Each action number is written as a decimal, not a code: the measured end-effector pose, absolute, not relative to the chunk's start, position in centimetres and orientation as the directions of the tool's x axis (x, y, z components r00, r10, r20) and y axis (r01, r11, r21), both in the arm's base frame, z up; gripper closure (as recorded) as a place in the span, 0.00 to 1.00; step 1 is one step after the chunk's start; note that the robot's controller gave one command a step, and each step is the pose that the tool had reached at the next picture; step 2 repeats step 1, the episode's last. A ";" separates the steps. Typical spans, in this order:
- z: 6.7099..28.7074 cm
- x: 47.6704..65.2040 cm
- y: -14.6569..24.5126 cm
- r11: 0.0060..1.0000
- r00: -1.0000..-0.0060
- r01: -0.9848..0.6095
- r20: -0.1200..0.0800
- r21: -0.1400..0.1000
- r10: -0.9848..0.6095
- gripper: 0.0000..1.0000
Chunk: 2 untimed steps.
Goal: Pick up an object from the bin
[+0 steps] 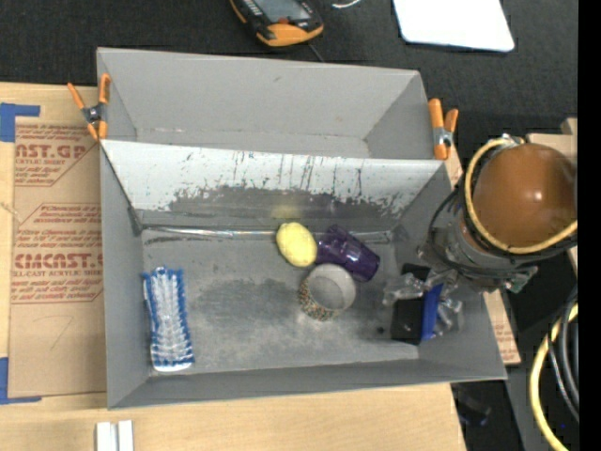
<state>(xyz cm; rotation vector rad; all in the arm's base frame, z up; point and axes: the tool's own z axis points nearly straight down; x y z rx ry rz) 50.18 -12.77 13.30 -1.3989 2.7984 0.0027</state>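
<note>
Bin: one grey bin (pixel 254 92).
Lemons: one yellow lemon (pixel 296 243).
Cups: one purple cup (pixel 349 254), lying on its side.
Rolls: one open roll (pixel 326 292) with a brown spotted band.
Brushes: one blue-and-white bristled brush.
Loose things in all: four, one of each kind, no two alike.

purple cup (pixel 349 255): partly behind tape roll (pixel 327 292) | arm (pixel 512 205): cut off right
</note>
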 end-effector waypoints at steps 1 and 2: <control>15.2 50.2 -12.6 0.600 -0.600 -0.800 -0.014 -0.003 -0.800 1.00; 15.2 50.2 -12.6 0.600 -0.600 -0.800 -0.014 -0.003 -0.800 1.00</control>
